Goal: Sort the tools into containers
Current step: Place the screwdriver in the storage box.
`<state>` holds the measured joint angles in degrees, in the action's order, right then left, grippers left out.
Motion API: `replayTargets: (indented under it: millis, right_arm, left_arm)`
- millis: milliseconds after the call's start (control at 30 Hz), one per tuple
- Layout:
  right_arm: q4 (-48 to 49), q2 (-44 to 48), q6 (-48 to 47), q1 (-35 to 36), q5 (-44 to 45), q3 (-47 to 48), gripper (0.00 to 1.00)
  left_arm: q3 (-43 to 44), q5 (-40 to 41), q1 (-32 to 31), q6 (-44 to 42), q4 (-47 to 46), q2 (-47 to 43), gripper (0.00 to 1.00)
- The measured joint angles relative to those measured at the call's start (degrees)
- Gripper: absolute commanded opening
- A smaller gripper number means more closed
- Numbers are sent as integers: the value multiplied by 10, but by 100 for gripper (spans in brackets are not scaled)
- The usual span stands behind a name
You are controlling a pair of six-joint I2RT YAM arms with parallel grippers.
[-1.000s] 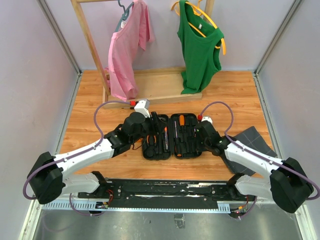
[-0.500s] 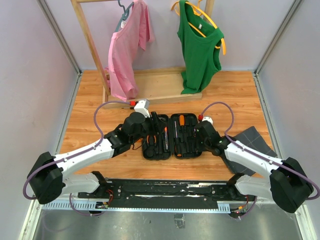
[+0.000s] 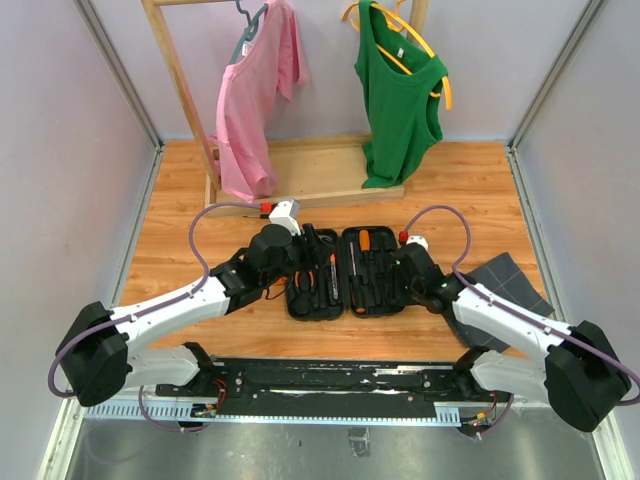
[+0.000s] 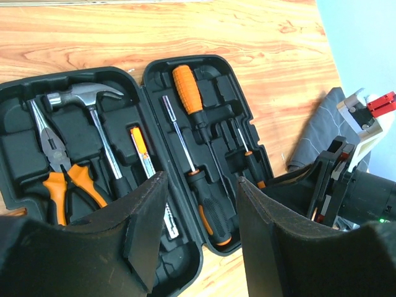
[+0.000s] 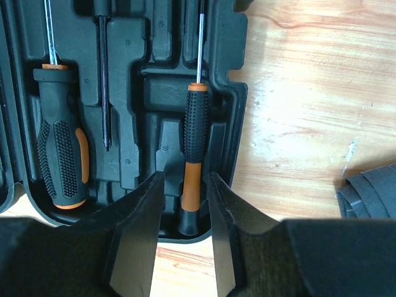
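Left wrist view: looks down on the black plastic clamshell tool case [image 4: 247, 124], lying open and flat on the light wooden table [image 4: 185, 31]. Shows in its left half the black-handled metal hammer [image 4: 93, 114], with the orange-handled pliers [image 4: 59, 164] just beside it, both set in moulded slots; shows in its right half the long screwdriver with the all-orange handle [image 4: 189, 93] and, nearer, the thick black-and-orange-handled screwdriver [image 4: 210, 210]. Finds the left gripper [image 4: 201, 185] above the near edge of the case, its fingers apart and gripping nothing.

Right wrist view: finds the right gripper [image 5: 184, 182] low over the near right corner of the case, fingers apart, one on each side of the handle end of the thin black-and-orange-handled screwdriver [image 5: 195, 124]; sees a little gap on each side, so not clamped on it. Shows this thin screwdriver lying in the outermost slot, shaft pointing away; shows the thick black-and-orange-handled screwdriver in its own slot further to the left.

Top external view: places the case between the two arms, near the middle of the table; places the dark grey flat cloth [image 3: 505, 275] to the right of the case, apart from it, partly under the right arm.
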<state>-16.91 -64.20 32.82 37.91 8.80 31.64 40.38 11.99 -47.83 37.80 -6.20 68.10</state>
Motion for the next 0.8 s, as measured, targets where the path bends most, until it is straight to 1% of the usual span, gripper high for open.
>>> replayTargets:
  millis: [200, 233, 300, 333, 433, 600, 800]
  right_arm:
    - [-13, 19, -14, 0, 4, 0, 35]
    - [-17, 24, -17, 0, 7, 1, 33]
    - [-25, 32, -27, 0, 12, 5, 23]
    - [-28, 35, -31, 0, 14, 7, 20]
    - [-40, 40, -44, 0, 17, 17, 17]
    - [-58, 24, -62, -2, 12, 51, 17]
    - [-72, -32, -90, -17, -17, 99, 18]
  left_arm:
    - [0, 0, 0, 2, 0, 1, 52]
    - [0, 0, 0, 2, 0, 1, 52]
    - [0, 0, 0, 2, 0, 4, 52]
    - [0, 0, 0, 2, 0, 6, 52]
    - [0, 0, 0, 4, 0, 14, 51]
    - [0, -1, 0, 10, 0, 23, 51]
    - [0, -2, 0, 12, 0, 30, 51]
